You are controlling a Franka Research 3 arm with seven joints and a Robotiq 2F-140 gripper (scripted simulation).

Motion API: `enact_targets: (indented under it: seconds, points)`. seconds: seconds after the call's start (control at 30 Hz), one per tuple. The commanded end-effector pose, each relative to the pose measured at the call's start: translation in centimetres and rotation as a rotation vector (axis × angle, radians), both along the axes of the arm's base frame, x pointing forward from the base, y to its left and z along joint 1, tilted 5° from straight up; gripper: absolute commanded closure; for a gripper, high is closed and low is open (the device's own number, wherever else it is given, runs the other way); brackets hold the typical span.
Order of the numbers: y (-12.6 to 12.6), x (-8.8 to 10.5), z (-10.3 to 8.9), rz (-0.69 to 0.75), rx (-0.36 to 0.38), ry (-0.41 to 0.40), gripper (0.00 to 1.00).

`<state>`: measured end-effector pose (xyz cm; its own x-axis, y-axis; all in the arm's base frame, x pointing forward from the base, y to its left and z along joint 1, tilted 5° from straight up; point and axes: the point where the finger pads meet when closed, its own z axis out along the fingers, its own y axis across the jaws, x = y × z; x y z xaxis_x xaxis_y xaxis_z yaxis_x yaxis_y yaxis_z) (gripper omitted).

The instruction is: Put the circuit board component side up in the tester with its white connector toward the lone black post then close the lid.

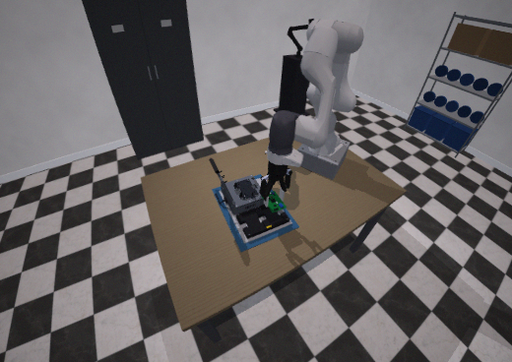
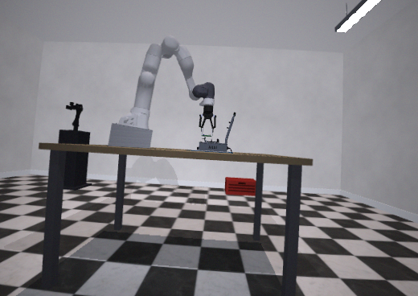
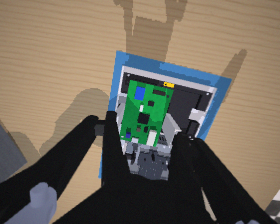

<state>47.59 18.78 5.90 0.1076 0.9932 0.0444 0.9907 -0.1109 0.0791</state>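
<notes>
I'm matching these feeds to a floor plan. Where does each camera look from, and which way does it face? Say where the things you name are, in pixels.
Top: high over one side of the table [image 1: 197, 273] [image 2: 173, 153] [image 3: 36, 60], angled down across it toward the dark cabinet [image 1: 162, 77]; arm and gripper [image 1: 277, 187] [image 2: 207, 132] [image 3: 144, 115] show.
Exterior: low, about tabletop height, facing the table edge-on; arm and gripper show.
Wrist: on the arm's end, looking down past black fingers at the circuit board [image 1: 275, 203] [image 2: 206, 135] [image 3: 156, 102].
Top and wrist share the blue mat [image 1: 244, 244] [image 3: 165, 67].
</notes>
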Motion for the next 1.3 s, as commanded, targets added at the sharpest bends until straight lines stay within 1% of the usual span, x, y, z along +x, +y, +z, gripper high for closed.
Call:
enact_targets:
  seconds: [0.0, 0.8, 1.27]
  points:
    - [-0.05, -0.11, -0.01, 0.004, 0.000, 0.002, 0.54]
    - [-0.05, -0.11, -0.01, 0.001, 0.000, 0.002, 0.54]
    - [-0.05, -0.11, -0.01, -0.026, 0.002, 0.003, 0.54]
